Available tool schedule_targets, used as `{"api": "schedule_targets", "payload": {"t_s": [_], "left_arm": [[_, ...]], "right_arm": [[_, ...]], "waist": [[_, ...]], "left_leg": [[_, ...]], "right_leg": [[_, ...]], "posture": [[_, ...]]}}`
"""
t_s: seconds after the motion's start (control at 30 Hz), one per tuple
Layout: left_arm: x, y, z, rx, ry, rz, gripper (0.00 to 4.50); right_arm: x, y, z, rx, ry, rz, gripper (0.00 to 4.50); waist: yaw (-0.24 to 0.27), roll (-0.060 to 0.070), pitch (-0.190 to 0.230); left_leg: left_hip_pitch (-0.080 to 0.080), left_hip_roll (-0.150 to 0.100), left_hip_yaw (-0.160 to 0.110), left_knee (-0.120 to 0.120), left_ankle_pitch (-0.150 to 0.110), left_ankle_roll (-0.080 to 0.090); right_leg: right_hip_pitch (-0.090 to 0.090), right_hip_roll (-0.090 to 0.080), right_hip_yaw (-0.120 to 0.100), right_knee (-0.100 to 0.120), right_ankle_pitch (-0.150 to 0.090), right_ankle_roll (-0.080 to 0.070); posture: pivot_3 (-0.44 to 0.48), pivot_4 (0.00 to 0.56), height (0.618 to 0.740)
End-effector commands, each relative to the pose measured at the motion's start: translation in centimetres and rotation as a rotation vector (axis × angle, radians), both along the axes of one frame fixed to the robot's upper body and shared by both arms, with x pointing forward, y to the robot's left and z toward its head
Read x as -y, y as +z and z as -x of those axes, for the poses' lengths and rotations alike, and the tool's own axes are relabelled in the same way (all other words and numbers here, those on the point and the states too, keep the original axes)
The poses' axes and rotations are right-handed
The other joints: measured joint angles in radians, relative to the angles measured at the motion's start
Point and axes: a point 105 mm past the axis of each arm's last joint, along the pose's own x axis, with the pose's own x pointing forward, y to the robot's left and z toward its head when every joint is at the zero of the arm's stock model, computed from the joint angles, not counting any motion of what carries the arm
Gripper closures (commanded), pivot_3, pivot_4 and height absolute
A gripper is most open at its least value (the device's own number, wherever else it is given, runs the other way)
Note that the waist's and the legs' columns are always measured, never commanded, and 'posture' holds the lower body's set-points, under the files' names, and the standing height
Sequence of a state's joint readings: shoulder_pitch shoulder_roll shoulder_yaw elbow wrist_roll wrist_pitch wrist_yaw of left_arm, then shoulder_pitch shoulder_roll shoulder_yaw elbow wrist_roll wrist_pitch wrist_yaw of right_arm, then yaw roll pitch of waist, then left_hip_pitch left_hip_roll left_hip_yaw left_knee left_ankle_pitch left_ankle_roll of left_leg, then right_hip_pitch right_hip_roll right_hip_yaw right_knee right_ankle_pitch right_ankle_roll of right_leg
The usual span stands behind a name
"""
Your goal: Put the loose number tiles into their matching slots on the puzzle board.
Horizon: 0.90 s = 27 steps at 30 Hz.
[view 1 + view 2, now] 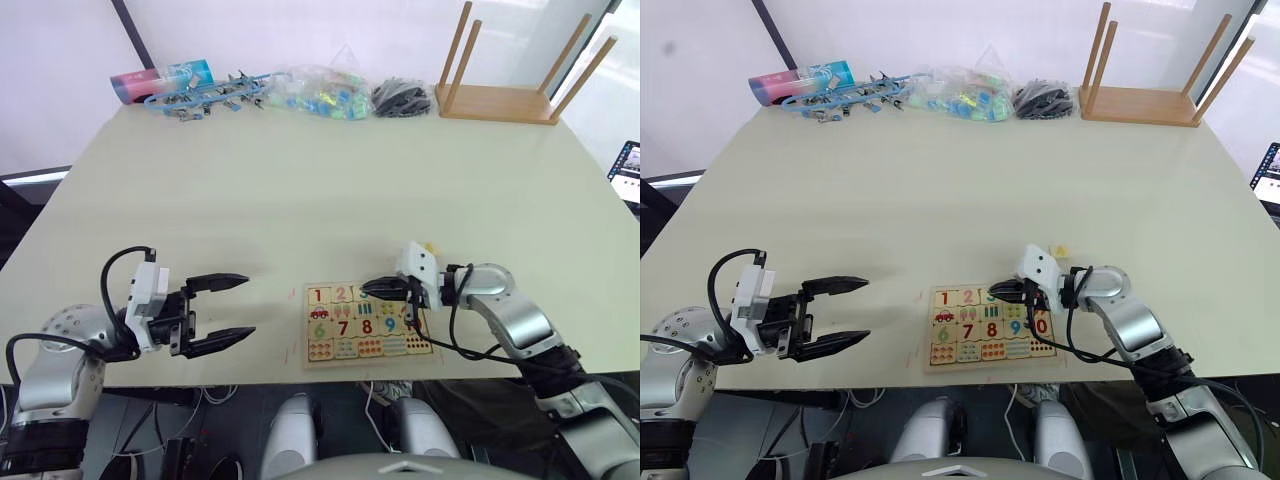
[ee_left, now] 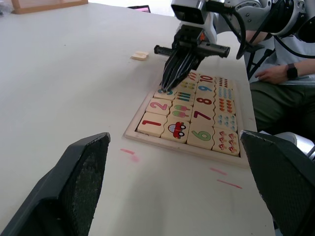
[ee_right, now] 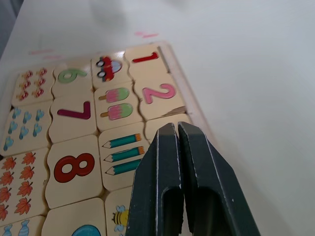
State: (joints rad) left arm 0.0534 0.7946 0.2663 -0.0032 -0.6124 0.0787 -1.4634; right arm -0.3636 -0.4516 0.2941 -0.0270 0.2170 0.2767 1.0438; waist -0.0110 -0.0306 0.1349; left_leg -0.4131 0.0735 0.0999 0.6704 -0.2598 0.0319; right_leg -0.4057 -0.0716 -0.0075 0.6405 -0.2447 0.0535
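Puzzle board point(image 1: 367, 324), right claw point(image 2: 167, 87) closed on tile 3, left claw point(image 1: 226, 312) wide open

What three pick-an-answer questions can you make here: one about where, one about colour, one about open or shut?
1. Where does the board lie? A near the table's front edge; B on the stool; C beside the bags.
2. What colour is the 6? A blue; B green; C black.
3. How are the left jaws? A shut; B gripping the board; C open.
Answers: 1 A, it lies at the near edge; 2 B, the digit is green; 3 C, a wide gap parts them.
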Motion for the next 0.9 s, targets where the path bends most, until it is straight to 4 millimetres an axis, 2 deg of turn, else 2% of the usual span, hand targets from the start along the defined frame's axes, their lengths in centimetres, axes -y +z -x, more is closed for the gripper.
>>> {"api": "schedule_targets", "payload": {"t_s": [0.03,0.27,0.53,0.63,0.77,0.8,0.87,0.9], "left_arm": [[-0.3,0.6,0.0,0.037,0.009,0.003,0.0],[-0.8,0.4,-0.4,0.037,0.083,0.018,0.0],[-1.1,-0.2,-1.0,0.039,0.17,0.033,0.0],[-1.3,-0.3,-1.2,0.039,0.202,0.041,0.0],[-1.8,-0.5,-1.5,0.04,0.243,0.041,0.0],[-2.0,-0.6,-1.5,0.04,0.252,0.038,0.0],[-2.5,-0.7,-1.7,0.041,0.283,0.036,0.0],[-2.7,-0.7,-1.7,0.043,0.294,0.034,0.0]], "right_arm": [[1.4,3.3,0.5,0.074,-0.009,-0.119,4.39],[6.3,5.6,1.9,0.115,-0.176,-0.26,4.39],[13.1,5.2,3.4,0.159,-0.446,-0.277,4.39],[15.2,4.6,4.3,0.165,-0.531,-0.268,3.62],[17.6,3.6,5.7,0.165,-0.625,-0.249,1.46],[18.1,3.4,6.0,0.164,-0.647,-0.244,1.11],[19.7,2.5,7.0,0.157,-0.717,-0.232,0.09],[20.3,2.2,7.4,0.155,-0.745,-0.231,0.09]], "waist": [[0.001,0.0,0.0],[0.004,0.0,0.0],[0.01,-0.001,-0.001],[0.01,-0.001,-0.001],[0.009,-0.001,-0.001],[0.009,-0.001,-0.001],[0.012,-0.001,-0.001],[0.013,-0.001,-0.001]], "left_leg": [[0.0,0.0,0.0,0.0,0.0,0.0],[0.0,0.0,0.0,0.0,0.0,0.0],[0.0,0.0,-0.001,0.0,0.0,0.0],[0.0,0.0,0.0,0.0,0.0,0.0],[0.001,0.0,0.0,0.0,0.0,0.0],[0.001,0.0,0.0,0.0,0.0,0.0],[0.001,0.0,0.0,0.0,0.0,0.0],[0.001,0.0,-0.001,0.0,0.0,0.0]], "right_leg": [[0.0,0.0,0.0,0.0,0.0,0.0],[0.0,0.0,0.0,-0.001,0.0,0.0],[0.0,0.0,0.0,0.0,0.0,0.0],[0.0,0.0,0.0,0.0,0.0,0.0],[0.001,0.0,0.0,0.0,0.0,0.0],[0.0,0.0,0.0,0.0,0.0,0.0],[0.001,0.0,0.0,0.0,0.0,0.0],[0.001,0.0,0.0,0.0,0.0,0.0]], "posture": [[0.0,0.15,0.738],[0.0,0.15,0.738],[0.0,0.15,0.738],[0.0,0.15,0.738],[0.0,0.15,0.738],[0.0,0.15,0.738],[0.0,0.15,0.738],[0.0,0.15,0.738]]}}
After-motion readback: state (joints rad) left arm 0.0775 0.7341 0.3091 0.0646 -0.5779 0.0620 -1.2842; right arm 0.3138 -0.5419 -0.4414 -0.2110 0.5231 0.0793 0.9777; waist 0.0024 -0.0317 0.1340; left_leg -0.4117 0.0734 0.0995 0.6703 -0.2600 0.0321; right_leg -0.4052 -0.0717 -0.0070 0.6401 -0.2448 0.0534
